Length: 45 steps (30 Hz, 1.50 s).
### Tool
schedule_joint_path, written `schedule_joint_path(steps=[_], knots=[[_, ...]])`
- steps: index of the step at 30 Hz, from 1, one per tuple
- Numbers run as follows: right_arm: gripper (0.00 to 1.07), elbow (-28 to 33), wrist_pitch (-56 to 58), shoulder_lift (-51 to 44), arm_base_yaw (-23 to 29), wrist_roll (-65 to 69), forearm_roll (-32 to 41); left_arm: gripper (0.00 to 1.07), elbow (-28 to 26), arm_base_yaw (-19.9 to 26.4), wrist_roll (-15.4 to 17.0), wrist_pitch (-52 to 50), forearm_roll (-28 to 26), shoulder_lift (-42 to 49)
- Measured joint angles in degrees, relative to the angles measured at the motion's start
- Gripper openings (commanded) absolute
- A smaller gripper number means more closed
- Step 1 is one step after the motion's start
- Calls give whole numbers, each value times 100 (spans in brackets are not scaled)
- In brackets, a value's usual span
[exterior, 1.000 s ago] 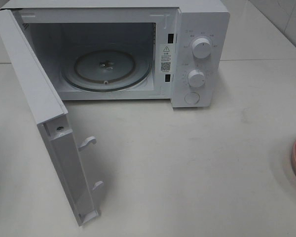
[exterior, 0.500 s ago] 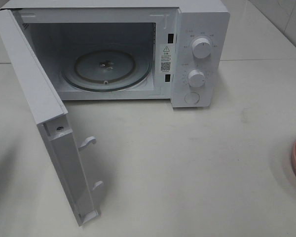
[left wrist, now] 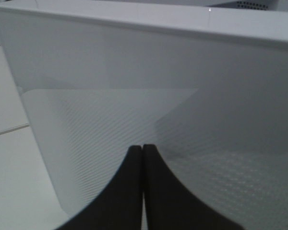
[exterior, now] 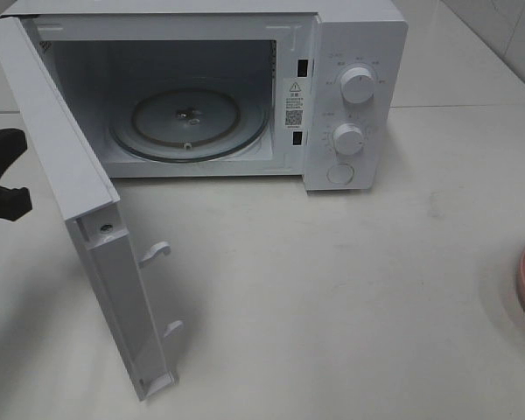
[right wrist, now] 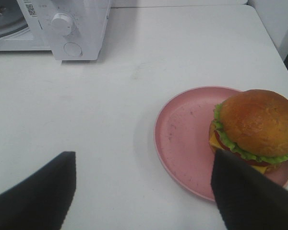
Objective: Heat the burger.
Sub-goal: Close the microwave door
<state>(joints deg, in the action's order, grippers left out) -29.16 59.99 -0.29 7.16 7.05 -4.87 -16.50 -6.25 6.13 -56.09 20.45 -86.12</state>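
The burger [right wrist: 254, 128] sits on the far side of the pink plate [right wrist: 182, 139], off centre, just ahead of our right gripper [right wrist: 143, 191] and toward one finger rather than between the two. That gripper's jaws are spread wide and hold nothing; we read it as lined up for a pick, but it needs to shift sideways before closing. Plate is on the table [right wrist: 134, 72], well apart from the microwave [exterior: 350, 52]. Microwave door [exterior: 79, 210] is swung fully open, and the glass turntable [exterior: 188, 122] is bare, so the cavity is ready to load. Left gripper [left wrist: 142, 158] is closed, fingertips together, gripping nothing, parked just beside the door's outer face; we can't tell if it touches. Likely there to push the door shut
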Motion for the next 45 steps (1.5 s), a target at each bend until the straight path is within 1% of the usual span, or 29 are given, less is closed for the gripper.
schedule_joint_path(steps=[1, 2, 3, 4, 5, 6, 7, 8, 9, 11, 12, 14, 15, 16, 17, 18, 19, 20, 21, 23, 25, 28, 30, 33, 35, 38, 40, 43, 45], knots=[[75, 0, 0, 0, 0, 0, 0, 0, 0, 0, 0, 0, 0, 0], [75, 0, 0, 0, 0, 0, 0, 0, -17, -252, -74, -11, -321, -115], [75, 0, 0, 0, 0, 0, 0, 0, -23, -361, -97, -11, -516, -160], [75, 0, 0, 0, 0, 0, 0, 0, -23, -361, -97, -11, -516, -160], [75, 0, 0, 0, 0, 0, 0, 0, -23, -573, -143, -11, -831, -258], [75, 0, 0, 0, 0, 0, 0, 0, -29, -693, -189, -11, -991, -298], [75, 0, 0, 0, 0, 0, 0, 0, -29, -693, -189, -11, -991, -298], [75, 0, 0, 0, 0, 0, 0, 0, -52, -900, -304, -11, -1261, -378], [75, 0, 0, 0, 0, 0, 0, 0, -52, -900, -304, -11, -1261, -378], [75, 0, 0, 0, 0, 0, 0, 0, -115, -1215, -487, -11, -1610, -504], [75, 0, 0, 0, 0, 0, 0, 0, -115, -1215, -487, -11, -1610, -504], [75, 0, 0, 0, 0, 0, 0, 0, -223, -1507, -613, -17, -1994, -642], [75, 0, 0, 0, 0, 0, 0, 0, -223, -1507, -613, -17, -1994, -642], [75, 0, 0, 0, 0, 0, 0, 0, -315, -1702, -716, -34, -2275, -728], [75, 0, 0, 0, 0, 0, 0, 0, -367, -1805, -791, -40, -2435, -779], [75, 0, 0, 0, 0, 0, 0, 0, -367, -1805, -791, -40, -2435, -779], [75, 0, 0, 0, 0, 0, 0, 0, -476, -1977, -922, -46, -2687, -877], [75, 0, 0, 0, 0, 0, 0, 0, -476, -1977, -922, -46, -2687, -877], [75, 0, 0, 0, 0, 0, 0, 0, -607, -2149, -1037, -52, -2928, -974], [75, 0, 0, 0, 0, 0, 0, 0, -676, -2223, -1077, -57, -3025, -1031], [75, 0, 0, 0, 0, 0, 0, 0, -968, -2447, -1140, -29, -3398, -1261], [75, 0, 0, 0, 0, 0, 0, 0, -1060, -2504, -1157, 0, -3495, -1318], [75, 0, 0, 0, 0, 0, 0, 0, -1455, -2681, -1301, 52, -3747, -1524], [75, 0, 0, 0, 0, 0, 0, 0, -1570, -2722, -1324, 63, -3776, -1576], [75, 0, 0, 0, 0, 0, 0, 0, -2000, -2825, -1369, 292, -3948, -1765], [75, 0, 0, 0, 0, 0, 0, 0, -2126, -2830, -1381, 407, -3999, -1833], [75, 0, 0, 0, 0, 0, 0, 0, -2573, -2836, -1421, 699, -4160, -2045], [75, 0, 0, 0, 0, 0, 0, 0, -2681, -2836, -1444, 745, -4177, -2097], [75, 0, 0, 0, 0, 0, 0, 0, -2974, -2836, -1495, 825, -4206, -2235]])
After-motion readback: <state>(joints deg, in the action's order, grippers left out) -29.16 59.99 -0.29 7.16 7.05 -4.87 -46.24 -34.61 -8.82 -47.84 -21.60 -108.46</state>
